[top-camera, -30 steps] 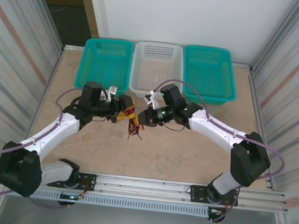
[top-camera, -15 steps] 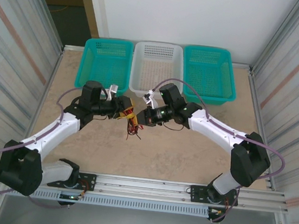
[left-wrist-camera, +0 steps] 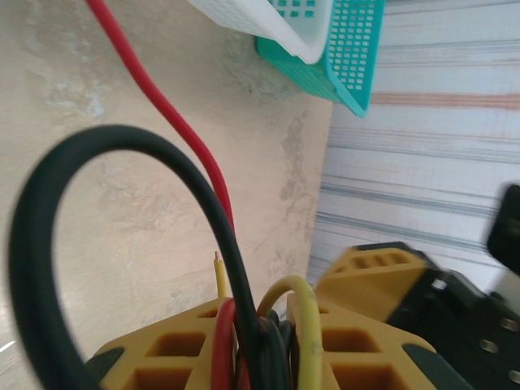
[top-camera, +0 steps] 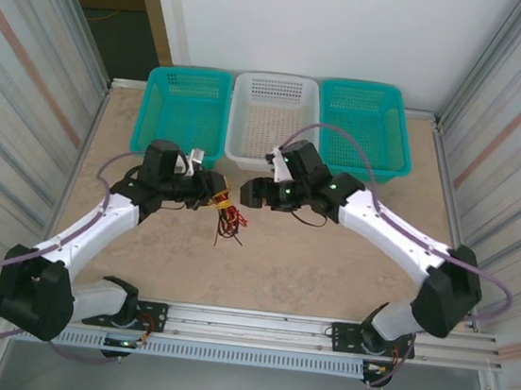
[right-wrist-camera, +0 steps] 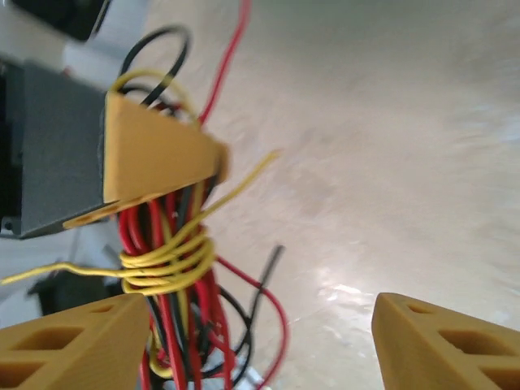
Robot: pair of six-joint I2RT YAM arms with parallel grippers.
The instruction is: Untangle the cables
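Observation:
The cables (top-camera: 229, 220) are a tangled bundle of thin red, black and pale yellow wires, hanging over the middle of the table. My left gripper (top-camera: 214, 195) is shut on the bundle's top. In the left wrist view, red, black and yellow strands are squeezed between the gripper's (left-wrist-camera: 272, 345) yellow fingers, and a black loop (left-wrist-camera: 49, 203) and a red strand (left-wrist-camera: 162, 106) arch away. My right gripper (top-camera: 252, 194) stands open just right of the bundle. In the right wrist view the cables (right-wrist-camera: 166, 268), bound by yellow coils, hang by the right gripper's (right-wrist-camera: 260, 341) left finger (right-wrist-camera: 73, 341).
Three baskets line the far edge: teal (top-camera: 187, 110), white (top-camera: 273, 111) and teal (top-camera: 364, 127). The left wrist view catches the corners of the white basket (left-wrist-camera: 268, 20) and a teal one (left-wrist-camera: 345, 57). Corrugated walls close both sides. Bare tabletop lies in front of the bundle.
The right arm has swung outward and its gripper has drawn slightly back from the bundle. The left gripper has taken over the bundle from it, and the wires hang a little lower.

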